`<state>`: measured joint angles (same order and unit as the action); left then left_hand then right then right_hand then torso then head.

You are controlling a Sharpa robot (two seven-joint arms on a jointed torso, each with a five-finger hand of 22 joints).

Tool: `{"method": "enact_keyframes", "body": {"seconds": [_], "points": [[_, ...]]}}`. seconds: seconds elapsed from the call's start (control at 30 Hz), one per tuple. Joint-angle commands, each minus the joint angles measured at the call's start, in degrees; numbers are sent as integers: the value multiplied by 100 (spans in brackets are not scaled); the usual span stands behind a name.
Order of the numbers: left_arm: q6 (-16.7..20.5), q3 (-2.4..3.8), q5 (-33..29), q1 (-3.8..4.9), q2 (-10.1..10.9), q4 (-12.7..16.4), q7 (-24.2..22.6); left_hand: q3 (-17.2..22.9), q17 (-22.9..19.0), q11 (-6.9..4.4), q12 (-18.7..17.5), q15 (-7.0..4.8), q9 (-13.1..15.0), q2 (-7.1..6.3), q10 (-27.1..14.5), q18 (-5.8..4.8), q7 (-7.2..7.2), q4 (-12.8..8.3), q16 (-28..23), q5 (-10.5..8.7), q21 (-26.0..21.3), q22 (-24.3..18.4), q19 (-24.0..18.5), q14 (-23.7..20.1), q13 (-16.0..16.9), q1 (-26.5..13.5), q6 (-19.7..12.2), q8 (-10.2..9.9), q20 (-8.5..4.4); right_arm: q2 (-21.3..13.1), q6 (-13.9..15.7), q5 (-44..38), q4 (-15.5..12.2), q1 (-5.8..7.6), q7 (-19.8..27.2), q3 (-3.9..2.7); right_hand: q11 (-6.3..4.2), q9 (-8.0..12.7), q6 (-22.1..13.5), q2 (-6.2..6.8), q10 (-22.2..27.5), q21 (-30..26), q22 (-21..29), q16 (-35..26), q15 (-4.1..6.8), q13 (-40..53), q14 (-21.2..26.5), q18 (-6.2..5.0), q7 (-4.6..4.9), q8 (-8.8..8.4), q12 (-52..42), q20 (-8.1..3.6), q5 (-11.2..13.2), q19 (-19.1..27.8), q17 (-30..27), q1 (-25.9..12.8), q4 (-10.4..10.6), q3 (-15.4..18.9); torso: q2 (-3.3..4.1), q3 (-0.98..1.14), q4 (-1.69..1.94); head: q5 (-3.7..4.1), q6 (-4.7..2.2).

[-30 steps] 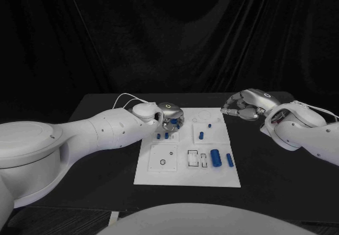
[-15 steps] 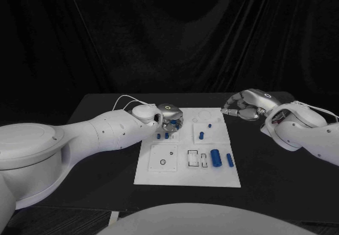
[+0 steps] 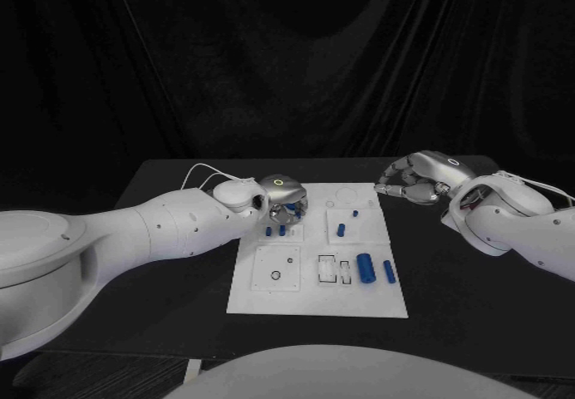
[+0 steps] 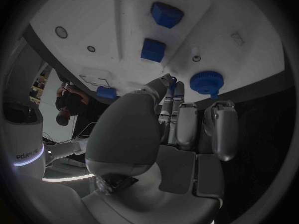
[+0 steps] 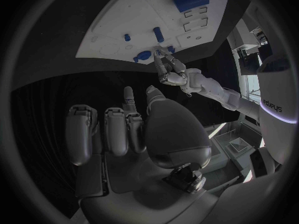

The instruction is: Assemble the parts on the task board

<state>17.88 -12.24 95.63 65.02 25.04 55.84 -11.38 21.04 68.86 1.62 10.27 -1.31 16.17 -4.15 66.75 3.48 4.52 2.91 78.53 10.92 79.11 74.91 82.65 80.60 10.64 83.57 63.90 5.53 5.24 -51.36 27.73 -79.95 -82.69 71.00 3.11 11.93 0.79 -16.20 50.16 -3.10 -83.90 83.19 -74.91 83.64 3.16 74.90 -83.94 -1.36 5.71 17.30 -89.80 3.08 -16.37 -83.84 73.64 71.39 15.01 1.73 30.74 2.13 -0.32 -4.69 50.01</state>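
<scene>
L robot hand [image 3: 285,199] over task board [image 3: 317,291], grasping small blue part; R robot hand [image 3: 414,179] empty, released.

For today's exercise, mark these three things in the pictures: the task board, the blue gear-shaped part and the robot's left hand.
task board [image 3: 314,301]: head view, bare near edge.
blue gear-shaped part [image 4: 206,80]: left wrist view, its round top.
left hand [image 3: 285,199]: head view, middle of the hand.

Left hand [image 3: 282,198] hangs low with fingers [image 4: 187,127] closed on a small blue part; right hand [image 3: 414,179] hovers, fingers loosely apart.
</scene>
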Motion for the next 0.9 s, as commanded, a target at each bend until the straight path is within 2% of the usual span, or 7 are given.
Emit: {"method": "enact_keyframes", "body": {"seconds": [0.03, 0.13, 0.2, 0.37, 0.57, 0.73, 0.9], "points": [[118, 15, 5, 186, 139, 226, -87, -22, -58, -33, -78, 6, -43, 42, 65, -68, 5, -21, -63, -83, -47, 1138, 5, 6, -47, 0, -11, -72, -6, -12, -7, -10, 2, -15, -27, -5, 42, 9, 42, -50, -610, -24, -1255, -21, -38, 1510, -322, -55, 11, -15, -20, 38, -35, -285, -5, 3, 19, 0, -2, -1, 1, 0, -1], [-19, 15, 5, 345, 305, 429, -96, -32, -109, -42, -140, 3, -79, 44, 53, -57, -6, -14, -102, -155, -103, 1122, -28, -21, -89, -6, -33, -110, -7, -8, -22, -10, 11, -17, -34, -5, 42, 9, 42, -50, -610, -24, -1255, -21, -38, 1510, -322, -55, 11, -15, -20, 38, -35, -285, -5, 3, 19, 0, -6, 0, 2, 0, -1], [-49, 15, 5, 414, 414, 544, -95, -41, -143, -49, -189, -3, -110, 43, 42, -50, -15, -9, -130, -231, -140, 1112, -51, -44, -122, -4, -52, -139, -6, -3, -36, -10, 16, -19, -37, -5, 42, 9, 42, -50, -610, -24, -1255, -21, -38, 1510, -322, -55, 11, -15, -20, 38, -35, -285, -5, 3, 19, 0, -9, 1, 3, -6, -1], [-159, 14, 5, 494, 572, 664, -99, -45, -177, -53, -235, -5, -144, 36, 41, -46, -18, -19, -156, -313, -166, 1106, -66, -65, -155, 21, -69, -162, -6, 9, -58, 24, 26, -25, -36, -5, 41, 9, 48, -55, -610, -25, -1255, -23, -38, 1510, -321, -55, 9, -13, -20, 38, -34, -284, -10, 6, 19, -3, -14, 2, 0, -11, -1], [-482, 13, 5, 513, 617, 618, -136, -56, -226, -48, -307, -3, -200, 36, 23, -36, -18, 8, -192, -467, -221, 1092, -99, -100, -204, 24, -113, -187, -3, 17, -64, 60, 29, -28, -37, -5, 41, 9, 53, -57, -610, -26, -1255, -21, -37, 1510, -322, -55, 8, -11, -20, 38, -33, -284, -6, 10, 17, -4, -9, 6, 0, 2, -1], [-679, 12, 5, 475, 624, 564, -150, -56, -305, -46, -353, 0, -237, 32, -5, -34, -19, 22, -246, -512, -237, 1090, -110, -155, -232, 28, -163, -195, 0, 30, -76, 69, 34, -29, -41, -5, 41, 9, 53, -57, -610, -26, -1255, -21, -37, 1510, -322, -55, 8, -11, -20, 38, -33, -284, -6, 10, 17, -4, -17, 10, 2, -11, -1], [-674, 12, 5, 429, 628, 532, -140, -64, -438, -55, -406, -2, -286, 15, -60, -8, -38, 39, -339, -531, -367, 1053, -200, -263, -258, 27, -257, -197, 7, 44, -85, 72, 44, -30, -39, -5, 39, 9, 55, -57, -610, -27, -1254, -25, -37, 1510, -321, -56, 7, -11, -20, 37, -31, -284, -16, 16, 15, -6, 4, -3, 2, -32, -1]]}}
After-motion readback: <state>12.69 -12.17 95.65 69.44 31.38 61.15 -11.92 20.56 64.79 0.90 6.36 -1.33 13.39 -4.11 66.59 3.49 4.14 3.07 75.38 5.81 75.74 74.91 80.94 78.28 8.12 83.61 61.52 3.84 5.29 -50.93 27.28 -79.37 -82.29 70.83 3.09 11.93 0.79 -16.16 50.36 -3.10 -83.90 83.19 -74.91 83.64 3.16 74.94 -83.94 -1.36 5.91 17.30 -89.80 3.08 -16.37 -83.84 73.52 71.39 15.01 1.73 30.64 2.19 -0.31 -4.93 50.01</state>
